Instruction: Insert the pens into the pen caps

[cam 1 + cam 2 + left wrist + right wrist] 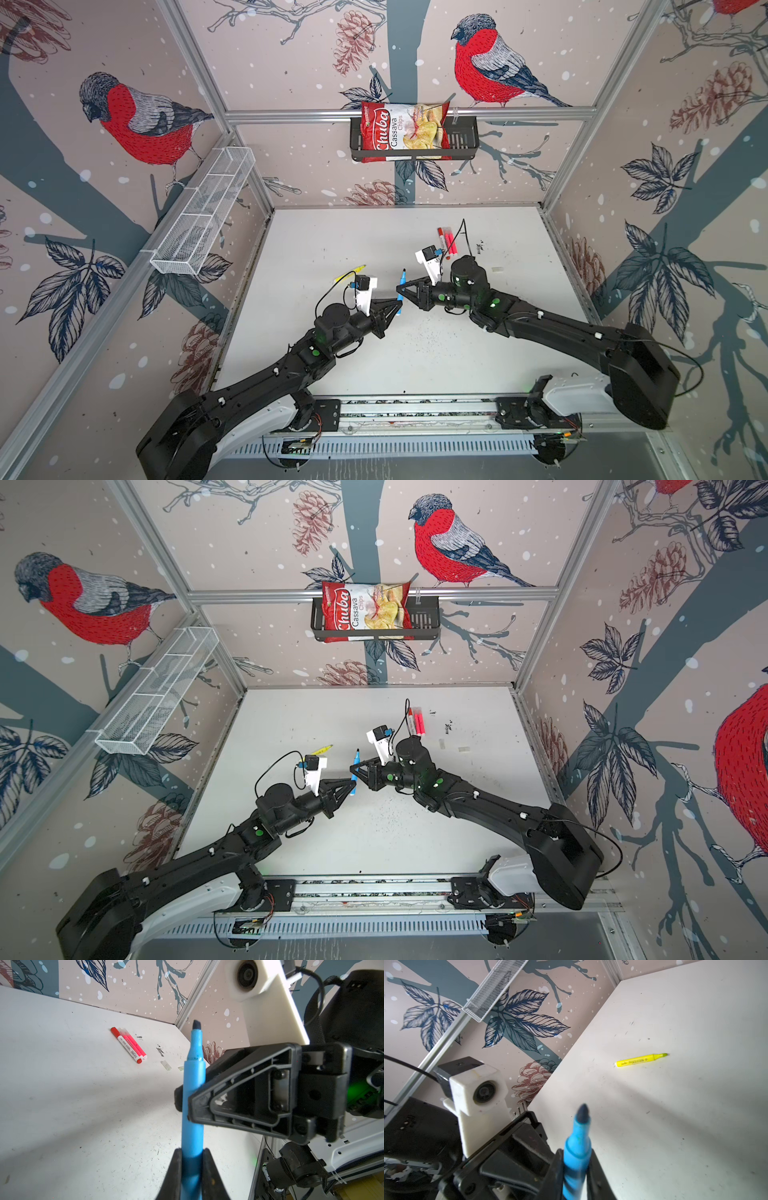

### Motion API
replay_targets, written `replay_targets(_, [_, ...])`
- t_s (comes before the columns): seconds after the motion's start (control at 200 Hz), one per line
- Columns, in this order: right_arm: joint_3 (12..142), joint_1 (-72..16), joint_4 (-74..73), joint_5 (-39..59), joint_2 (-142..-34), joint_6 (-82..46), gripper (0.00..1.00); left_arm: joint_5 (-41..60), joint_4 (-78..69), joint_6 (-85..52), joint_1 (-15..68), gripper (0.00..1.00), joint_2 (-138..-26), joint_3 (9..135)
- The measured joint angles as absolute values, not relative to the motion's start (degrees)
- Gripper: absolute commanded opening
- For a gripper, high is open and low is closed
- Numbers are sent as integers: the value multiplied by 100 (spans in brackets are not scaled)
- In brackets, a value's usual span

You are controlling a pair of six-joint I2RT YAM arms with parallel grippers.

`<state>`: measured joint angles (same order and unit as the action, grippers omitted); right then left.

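Both grippers hold one blue pen [401, 291] upright above the table's middle, its dark uncapped tip pointing up. My left gripper [192, 1159] is shut on its lower body. Just above it, my right gripper [576, 1164] is shut on the upper body below the tip, seen from the side in the left wrist view [188, 1101]. A yellow pen [640, 1060] lies uncapped on the table behind the left arm. A red-and-white pen [124, 1044] and two pink pens [134, 1045] lie together at the back. Two clear pen caps [165, 1065] [181, 1068] lie near them.
A chips bag [405, 126] sits in a black basket [463, 139] on the back wall. A white mesh basket [203, 212] hangs on the left wall. Black ink marks [479, 248] spot the white table [332, 237] near the pink pens.
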<state>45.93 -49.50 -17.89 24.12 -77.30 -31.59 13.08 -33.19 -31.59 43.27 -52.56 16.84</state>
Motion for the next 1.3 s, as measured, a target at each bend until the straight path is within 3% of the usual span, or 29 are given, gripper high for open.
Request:
replay_targets(0.09, [4622,-4965,-1763,2346,-7710,-3124,13,1306,-3347,-3179,4329,34,-5275,1684])
replay_targets(0.355, [4772,-5068,-1496,2143,-7699,-2943,14,1332,-3275,-3148,4329,31,-5417,1782])
replay_targets(0.665, [4958,-5214,-1245,2115,-7850,-2777,14,1339,-3199,-3146,4329,21,-5446,1833])
replay_targets(0.961, [5113,-5345,-987,1944,-7929,-2541,16,1288,-3083,-3151,4329,0,-5443,1835])
replay_targets(1.081, [5146,-5367,-902,1890,-7929,-2539,32,1302,-3079,-3146,4329,0,-5457,1839])
replay_targets(1.191, [5218,-5404,-744,1885,-7887,-2528,58,1328,-3103,-3146,4329,0,-5450,1846])
replay_targets(1.301, [5317,-5334,-510,1636,-7732,-2523,70,1304,-3100,-3144,4333,0,-5408,1846])
